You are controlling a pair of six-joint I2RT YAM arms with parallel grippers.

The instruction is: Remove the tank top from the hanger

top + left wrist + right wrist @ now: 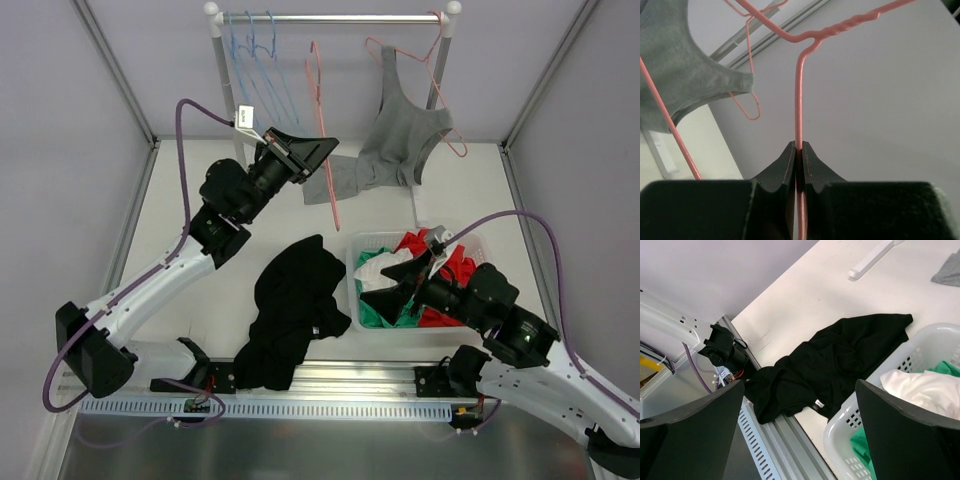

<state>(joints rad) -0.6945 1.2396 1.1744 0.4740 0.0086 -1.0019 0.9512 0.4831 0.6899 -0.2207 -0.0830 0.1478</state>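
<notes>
Right hand (800, 385) is nearest me: jaws wide apart, nothing in them, moving over the white basket (837, 437) of coloured laundry. A black garment (840, 355) is heaped on the bench (480, 190) just off its left side. Left hand (798, 144) is further out, jaws pinched together on the thin wire of a pink hanger (799, 100), below its twisted neck. Grey tank top (398, 140) hangs beyond and to the right of that hand, one strap up near the rack rail (330, 17), hem trailing back toward the left hand. The clamped wire isn't the hanger carrying it. A second pink hanger (462, 152) sits right against the fabric. My read: the held hanger is empty, and the left hand is bringing it to the rack rail. Next call: left hand hooks the empty hanger on the rail and lets go. Room: open bench between right hand and tank top, fine. The tight spots are on the far side: wire ends could snag the strap, blue hangers (255, 55) and the rack post (224, 90) crowd the left hand's left side, and the back wall (150, 60) is just behind.
</notes>
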